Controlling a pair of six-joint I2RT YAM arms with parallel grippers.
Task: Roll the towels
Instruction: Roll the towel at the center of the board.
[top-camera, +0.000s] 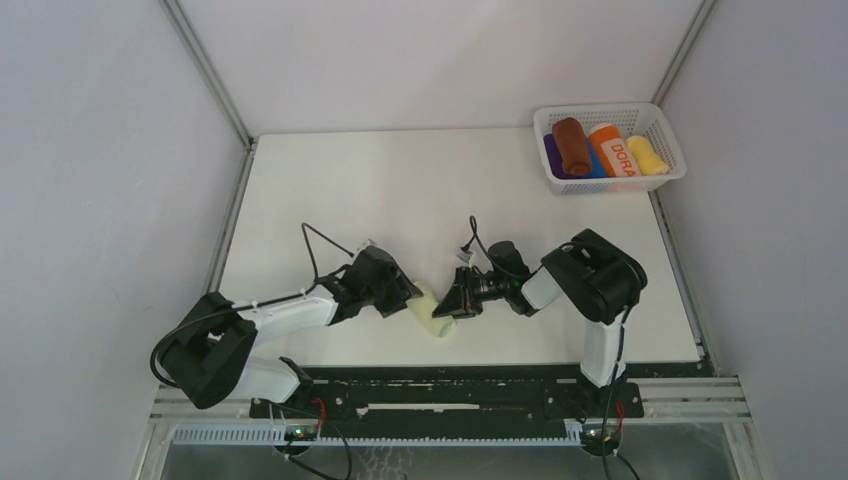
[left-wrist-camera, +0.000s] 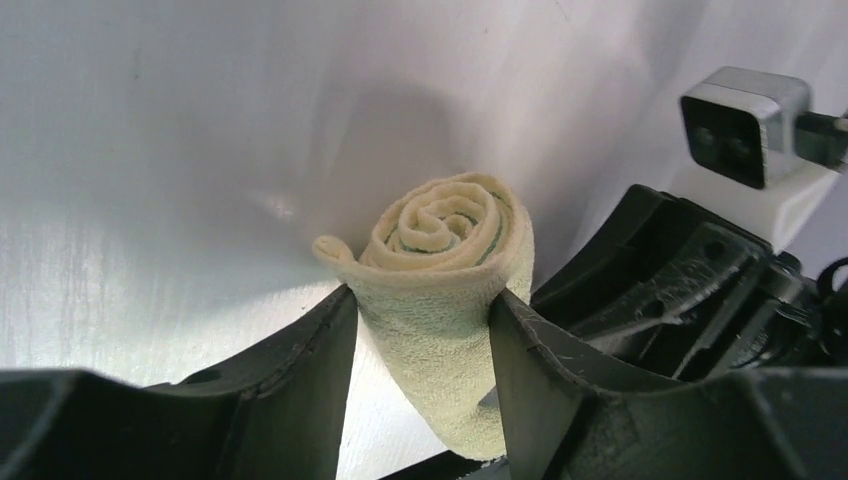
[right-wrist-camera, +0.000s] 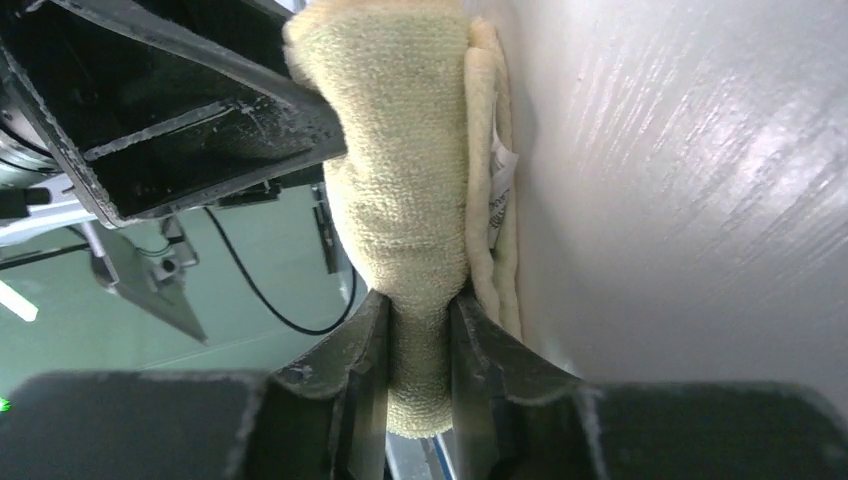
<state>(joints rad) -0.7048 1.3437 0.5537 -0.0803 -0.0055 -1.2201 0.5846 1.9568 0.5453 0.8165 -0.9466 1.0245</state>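
One towel (top-camera: 434, 312) lies rolled at the front middle of the table, its pale yellow-cream side outward and a thin teal line in the spiral. My left gripper (top-camera: 412, 300) comes in from the left. In the left wrist view the towel roll (left-wrist-camera: 450, 290) sits between my fingers, and the left gripper (left-wrist-camera: 421, 300) touches it on both sides. My right gripper (top-camera: 445, 305) meets it from the right. In the right wrist view the right gripper (right-wrist-camera: 420, 305) pinches the roll's near end (right-wrist-camera: 405, 150) tight. A rust-brown towel (top-camera: 572, 146) lies rolled in the basket.
A white basket (top-camera: 668, 175) stands at the back right corner with a purple roll (top-camera: 551, 155), a blue roll (top-camera: 596, 165), an orange roll lettered DORA (top-camera: 615, 150) and a yellow roll (top-camera: 648, 155). The table's front edge runs just below the grippers.
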